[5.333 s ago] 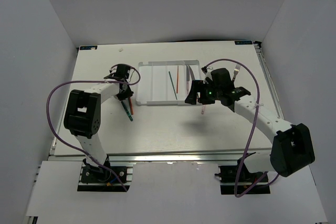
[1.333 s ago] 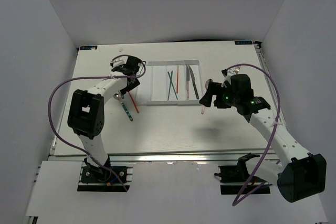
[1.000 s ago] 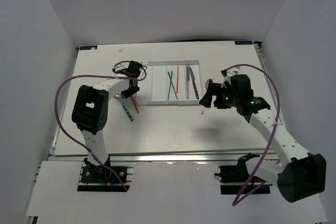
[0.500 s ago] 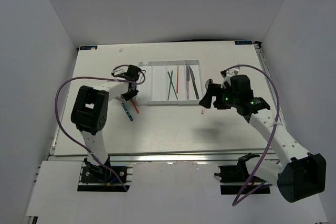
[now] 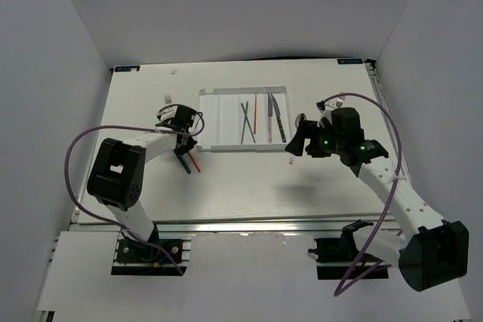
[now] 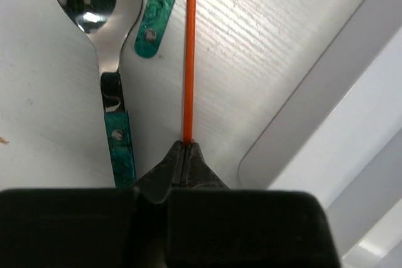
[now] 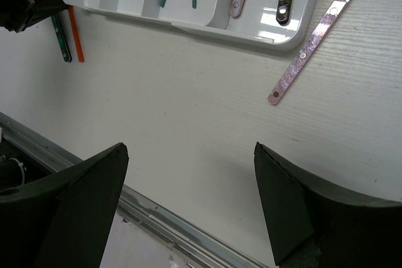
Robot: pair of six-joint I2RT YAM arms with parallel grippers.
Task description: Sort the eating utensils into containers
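My left gripper (image 5: 186, 143) (image 6: 186, 147) is shut on one end of an orange-red chopstick (image 6: 188, 61) (image 5: 195, 164), which lies on the table just left of the white tray (image 5: 226, 122) (image 6: 326, 111). Beside it lie a teal-handled spoon (image 6: 112, 61) (image 5: 183, 162) and another teal handle (image 6: 157, 23). The tray compartments hold two teal chopsticks (image 5: 245, 120), an orange chopstick (image 5: 255, 115), a pink-handled utensil (image 5: 269, 118) and a dark-handled one (image 5: 278, 122). My right gripper (image 5: 299, 141) (image 7: 190, 147) hangs open and empty above the table, right of the tray. A pink-handled utensil (image 7: 308, 54) (image 5: 292, 157) lies below it.
A fork (image 5: 167, 100) lies on the table at the back left, beyond my left wrist. Another fork (image 5: 340, 99) shows behind the right arm. The table's metal front rail (image 7: 157, 218) runs well in front of the right gripper.
My left gripper has shut on the orange-red chopstick and the left arm has drawn back toward the near side, uncovering the back-left fork. The right arm has moved a little to the right.
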